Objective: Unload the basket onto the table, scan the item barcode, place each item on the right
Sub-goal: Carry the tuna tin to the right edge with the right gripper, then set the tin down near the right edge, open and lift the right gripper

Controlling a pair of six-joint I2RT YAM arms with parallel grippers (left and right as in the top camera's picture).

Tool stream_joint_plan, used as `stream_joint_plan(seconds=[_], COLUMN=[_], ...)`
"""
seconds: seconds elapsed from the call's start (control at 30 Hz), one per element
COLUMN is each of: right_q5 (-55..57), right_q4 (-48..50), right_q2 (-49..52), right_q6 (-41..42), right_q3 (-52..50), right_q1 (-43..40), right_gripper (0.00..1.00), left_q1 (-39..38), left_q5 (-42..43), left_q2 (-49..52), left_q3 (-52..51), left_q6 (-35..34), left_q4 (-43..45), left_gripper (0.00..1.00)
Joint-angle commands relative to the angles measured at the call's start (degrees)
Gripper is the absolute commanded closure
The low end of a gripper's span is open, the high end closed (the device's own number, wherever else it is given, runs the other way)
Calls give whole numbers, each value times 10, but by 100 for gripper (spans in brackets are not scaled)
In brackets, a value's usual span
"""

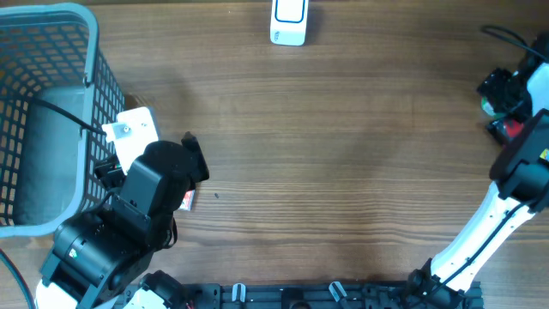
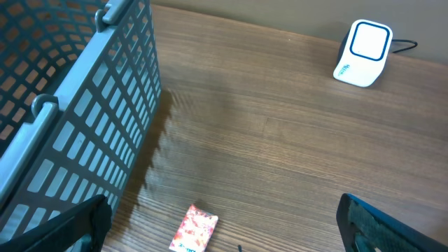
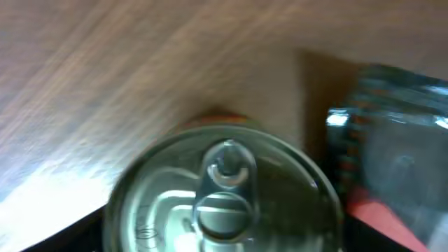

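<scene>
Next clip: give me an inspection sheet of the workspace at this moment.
Surface: wooden table, no damage seen.
Job's things: white scanner at the far edge; small red-patterned packet lying flat beside the basket; pull-tab can beside a glossy pack.
Grippers: left gripper open above the packet; right gripper over the can, view blurred, grip unclear.
Cables: scanner lead; black cable at the right edge.
Surroundings: nothing seen.

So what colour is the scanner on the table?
The scanner is white with a blue outline on its face, clearest in the left wrist view.
</scene>
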Motion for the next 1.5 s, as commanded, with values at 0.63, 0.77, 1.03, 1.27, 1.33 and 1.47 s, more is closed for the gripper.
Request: stream_joint_plan(seconds=[0.63,0.77,1.03,1.27,1.33,1.47], right_q5=[-118,-155,-191,-187,-187,-187], right_q4=[-16,-55,-115,-184,-195,-203], right_q2=[-172,-240,-244,-202,-202,-202], right_q6=[-34,-35,-33,-57,-57,-56], right_q3=[64,64,57,57,57,57], right_q1=[35,70,176,263,276,288], right_gripper=[0,0,0,0,0,0], left_q1=[0,0,0,0,0,12], left_q5=[5,3,-88,49,83,181], left_q2=[0,0,-17,-15,2,68], left_q3=[-3,-3,11,40,39,37], left_q6=[-8,-8,-54,110,115,128], left_q4=[-1,-4,-2,30,-9,-62], left_gripper=[0,0,0,0,0,0])
